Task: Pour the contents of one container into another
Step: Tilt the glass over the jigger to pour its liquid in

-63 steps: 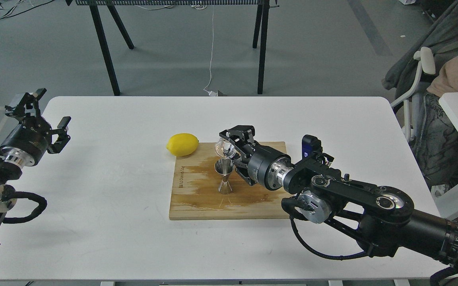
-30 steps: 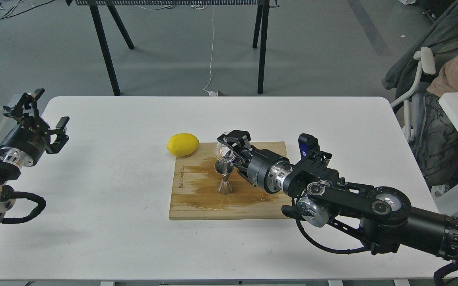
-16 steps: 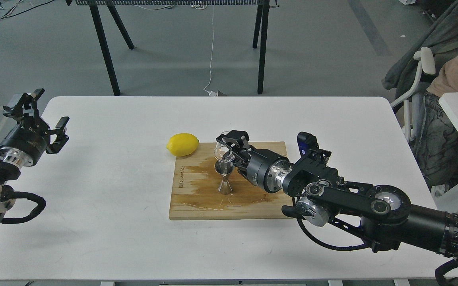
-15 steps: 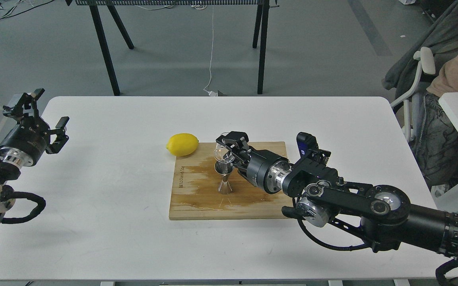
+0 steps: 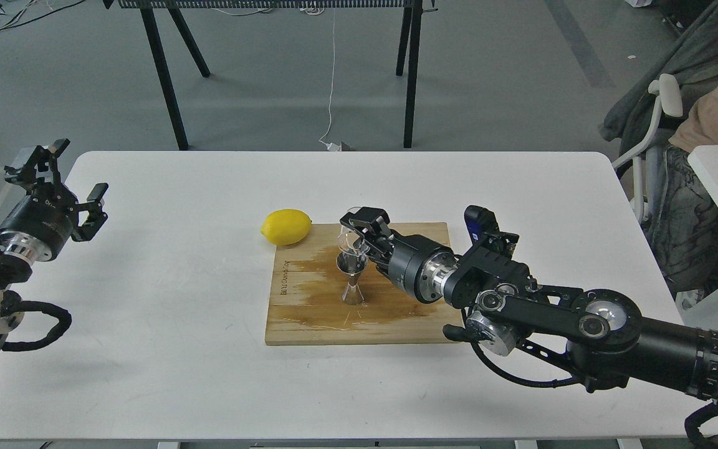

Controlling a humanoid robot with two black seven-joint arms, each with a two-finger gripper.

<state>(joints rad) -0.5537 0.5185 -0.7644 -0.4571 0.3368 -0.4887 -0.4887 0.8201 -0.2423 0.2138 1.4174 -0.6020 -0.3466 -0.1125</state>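
Across the wide white rectangular table (image 5: 147, 280), a pale wooden cutting board (image 5: 309, 312) with darker wet-looking stains lies near the middle, and a yellow oval lemon (image 5: 286, 226) sits just beside its far left corner, apparently on the table. Out at the table's left edge, the left gripper (image 5: 63, 181) hangs above the surface with its fingers spread and nothing between them, well apart from the board.

On the board stands the small shiny steel hourglass-shaped jigger (image 5: 353, 277), upright on its lower cone, mouth facing up. Directly above that mouth, the right gripper (image 5: 359, 237) holds the small clear colourless glass cup (image 5: 349, 237), its fingers closed on the cup's sides. The cup is tipped to pour, its lip just over the jigger's rim; whether the two touch cannot be told.

Judging by this, the pour itself is the step in hand, or its very end: the cup is aligned over the receiving vessel. If liquid remains, the next move calls for a slow wrist roll that keeps the cup's lip over the narrow steel mouth; if not, a clean lift away without knocking the jigger, which looks easy to tip on its small foot.

The glass is so transparent that any contents are impossible to make out
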